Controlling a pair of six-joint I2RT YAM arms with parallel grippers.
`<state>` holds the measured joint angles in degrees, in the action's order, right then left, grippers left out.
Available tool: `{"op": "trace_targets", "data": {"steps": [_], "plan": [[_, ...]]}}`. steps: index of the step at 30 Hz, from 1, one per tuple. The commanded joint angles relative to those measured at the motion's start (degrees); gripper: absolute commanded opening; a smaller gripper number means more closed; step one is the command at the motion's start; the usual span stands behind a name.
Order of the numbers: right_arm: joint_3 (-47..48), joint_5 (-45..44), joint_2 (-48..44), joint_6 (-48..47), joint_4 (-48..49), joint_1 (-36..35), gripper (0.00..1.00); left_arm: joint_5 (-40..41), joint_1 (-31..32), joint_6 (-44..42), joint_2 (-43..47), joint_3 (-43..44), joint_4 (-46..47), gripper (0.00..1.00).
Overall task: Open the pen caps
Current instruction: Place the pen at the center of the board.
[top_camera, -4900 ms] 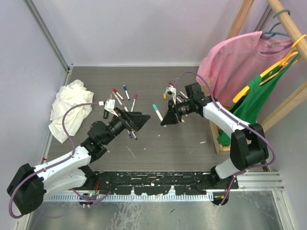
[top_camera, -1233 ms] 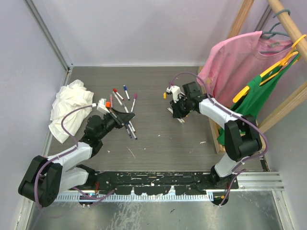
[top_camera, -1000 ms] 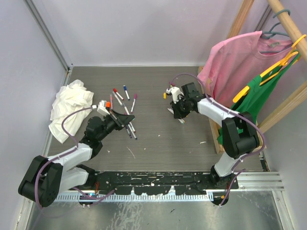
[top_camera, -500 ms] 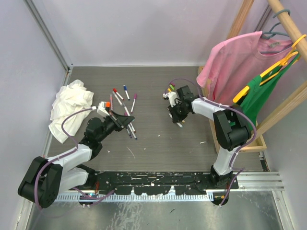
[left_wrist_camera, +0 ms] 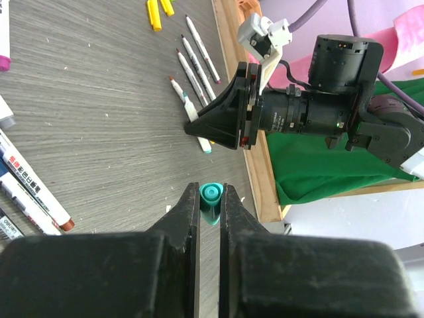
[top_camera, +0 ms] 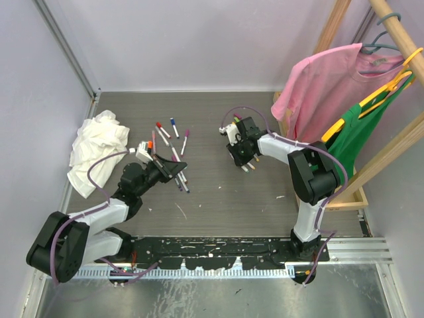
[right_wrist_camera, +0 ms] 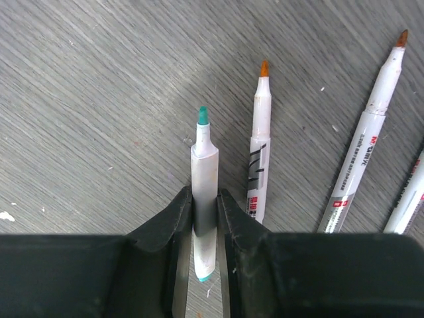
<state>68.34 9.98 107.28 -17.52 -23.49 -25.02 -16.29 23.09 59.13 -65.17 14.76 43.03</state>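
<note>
My left gripper (left_wrist_camera: 211,192) is shut on a small teal pen cap (left_wrist_camera: 211,197), held above the table (top_camera: 212,192); in the top view this gripper (top_camera: 180,165) hovers over the capped pens (top_camera: 173,132). My right gripper (right_wrist_camera: 205,195) is shut on a white pen barrel (right_wrist_camera: 204,165) with a bare teal tip, held low over the table. Beside it lie uncapped pens, one orange-tipped (right_wrist_camera: 260,152). In the top view the right gripper (top_camera: 242,161) points down at that row. Loose yellow caps (left_wrist_camera: 154,13) lie beyond the row.
A white cloth rag (top_camera: 96,152) lies at the left wall. A wooden rack (top_camera: 331,199) with a pink shirt (top_camera: 324,79) and a green one (top_camera: 348,142) stands at the right. More capped pens (left_wrist_camera: 33,192) lie under my left gripper.
My right gripper has shifted lower with the teal-tipped pen, beside the uncapped pens. The left gripper has moved left and lower with the teal cap.
</note>
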Motion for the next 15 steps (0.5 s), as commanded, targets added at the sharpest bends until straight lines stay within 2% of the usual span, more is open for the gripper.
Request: {"op": "trace_targets", "data": {"steps": [1, 7, 15], "plan": [[1.7, -2.1, 0.5, 0.5, 1.4, -0.4, 0.25, -0.5, 0.7, 0.1, -0.5, 0.6, 4.2, 0.0], [1.7, -1.8, -0.5, 0.5, 1.1, -0.3, 0.35, -0.4, 1.0, 0.1, -0.2, 0.4, 4.2, 0.0], [1.7, -0.8, -2.7, 0.1, 0.6, -0.3, 0.37, -0.2, 1.1, 0.1, -0.2, 0.4, 4.1, 0.0]]}}
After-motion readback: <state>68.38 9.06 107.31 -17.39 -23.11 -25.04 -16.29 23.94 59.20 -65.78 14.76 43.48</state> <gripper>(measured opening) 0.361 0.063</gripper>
